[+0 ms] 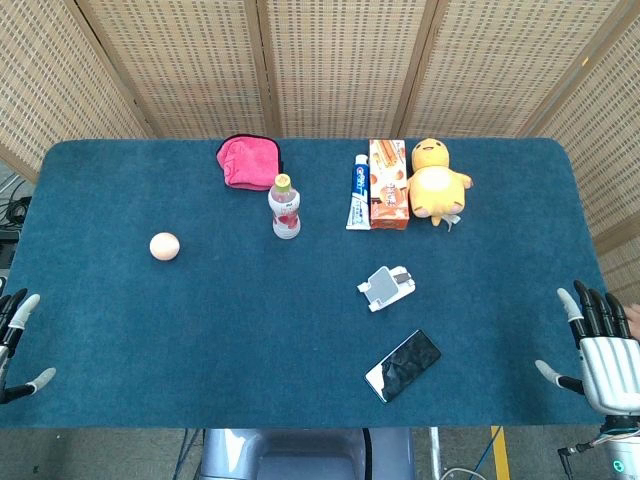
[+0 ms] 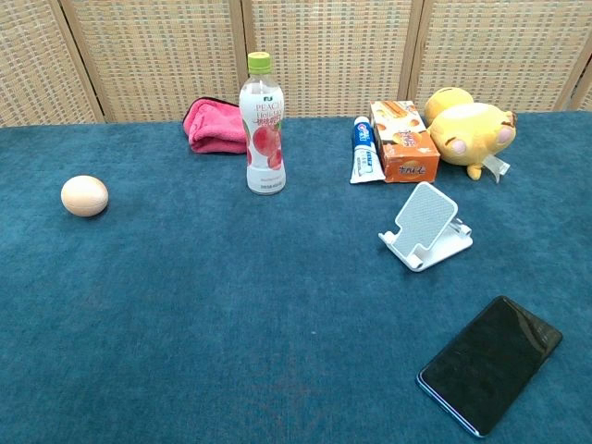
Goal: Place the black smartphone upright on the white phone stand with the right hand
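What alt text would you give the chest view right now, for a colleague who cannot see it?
A black smartphone lies flat on the blue table, near the empty white phone stand. Behind stand a peach drink bottle, pink cloth, egg, toothpaste, snack box and yellow plush.

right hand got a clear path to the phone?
Probably yes. The right hand sits open at the table's right edge, and only bare blue cloth lies between it and the phone; the stand is further back, out of the way.
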Robot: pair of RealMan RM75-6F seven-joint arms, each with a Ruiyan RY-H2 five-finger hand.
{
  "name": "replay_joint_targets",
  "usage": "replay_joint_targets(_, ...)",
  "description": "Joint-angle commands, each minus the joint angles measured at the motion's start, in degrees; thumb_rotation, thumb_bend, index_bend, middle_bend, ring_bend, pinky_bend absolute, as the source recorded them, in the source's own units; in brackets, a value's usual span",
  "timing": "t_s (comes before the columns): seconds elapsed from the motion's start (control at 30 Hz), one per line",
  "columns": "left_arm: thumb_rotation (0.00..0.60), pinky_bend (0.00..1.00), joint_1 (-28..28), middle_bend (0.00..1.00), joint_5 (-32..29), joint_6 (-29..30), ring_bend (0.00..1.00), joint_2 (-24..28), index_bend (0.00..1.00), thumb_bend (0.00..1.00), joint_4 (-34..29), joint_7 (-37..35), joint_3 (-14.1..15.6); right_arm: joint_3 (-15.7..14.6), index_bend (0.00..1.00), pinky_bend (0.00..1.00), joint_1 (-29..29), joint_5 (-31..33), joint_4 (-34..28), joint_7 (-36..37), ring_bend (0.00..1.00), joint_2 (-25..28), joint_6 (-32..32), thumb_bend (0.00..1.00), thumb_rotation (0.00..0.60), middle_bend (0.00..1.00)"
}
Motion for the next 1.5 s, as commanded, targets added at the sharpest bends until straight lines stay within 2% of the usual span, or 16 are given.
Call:
replay_joint_targets(0.03, 0.6, 0.0, 0.0, 0.0, -0.1, -0.1, 0.0, 0.0, 0.0, 0.0, 0.1, -0.1, 0.0, 0.0, 0.0, 0.0, 0.0, 0.0, 0.0, -0.1, 0.0, 0.0, -0.1, 0.0, 0.6, 0.0)
replay_joint_targets(0.43, 0.6, 0.0, 0.2, 0.0, -0.3, 0.3, 0.0, -0.1, 0.0, 0.0, 0.0, -0.1, -0.3, -1.3, 0.0, 0.0, 1.3, -2.0, 0.6, -1.2, 0.0, -0.2, -2.5, 0.0, 0.6, 0.0)
replay_joint_targets(0.5, 0.6, 0.0, 0.1, 0.0, -0.7, 0.2, 0.0, -0.1, 0.0, 0.0, -0.2, 0.0, -0.5, -2.5, 0.01, 0.0, 3.3, -4.8, 2.2, -0.1, 0.0, 0.0, -5.6, 0.0, 0.6, 0.0)
replay_joint_targets(0.6, 0.6, 0.0, -0.1, 0.0, -1.4, -0.4, 0.0, -0.1, 0.0, 0.0, -0.6, 0.5, -0.8, -5.1, 0.06, 0.0, 8.0, -10.1, 4.3, 6.3, 0.0, 1.0, -12.5, 0.01, 0.6, 0.01)
replay_joint_targets(0.73, 0.6, 0.0, -0.4, 0.0, -2.3, -1.1, 0.0, -0.3, 0.0, 0.0, -1.0, 1.4, -1.1, -7.9, 0.1, 0.0, 14.1, -17.2, 7.7, 14.6, 0.0, 1.0, -18.6, 0.05, 0.6, 0.08)
replay_joint_targets(0.97, 0.6, 0.0, -1.2, 0.0, -4.2, -3.1, 0.0, -0.6, 0.0, 0.0, -1.4, 2.8, -1.8, -10.1, 0.13, 0.12, 21.9, -25.2, 13.2, 18.9, 0.05, -3.4, -23.9, 0.05, 0.6, 0.13)
replay_joint_targets(1.17, 0.6, 0.0, -1.5, 0.0, -5.1, -3.9, 0.0, -0.8, 0.0, 0.0, -1.7, 3.7, -2.1, -10.2, 0.15, 0.17, 24.7, -26.5, 15.4, 18.0, 0.1, -6.4, -25.6, 0.06, 0.6, 0.16)
replay_joint_targets(1.27, 0.6, 0.0, -1.7, 0.0, -5.5, -4.3, 0.0, -0.9, 0.0, 0.0, -2.0, 4.5, -2.2, -9.7, 0.16, 0.19, 26.0, -26.5, 16.5, 16.6, 0.12, -8.4, -26.5, 0.09, 0.6, 0.17)
replay_joint_targets(1.37, 0.6, 0.0, -1.9, 0.0, -6.1, -4.8, 0.0, -1.1, 0.0, 0.0, -2.1, 5.3, -2.4, -8.6, 0.16, 0.19, 28.3, -25.1, 17.1, 13.9, 0.12, -11.2, -30.5, 0.1, 0.6, 0.18)
replay_joint_targets(1.5, 0.6, 0.0, -2.0, 0.0, -6.5, -5.0, 0.0, -1.2, 0.0, 0.0, -2.3, 5.5, -2.5, -8.3, 0.16, 0.19, 29.4, -23.8, 17.5, 10.1, 0.13, -12.3, -32.5, 0.1, 0.6, 0.18)
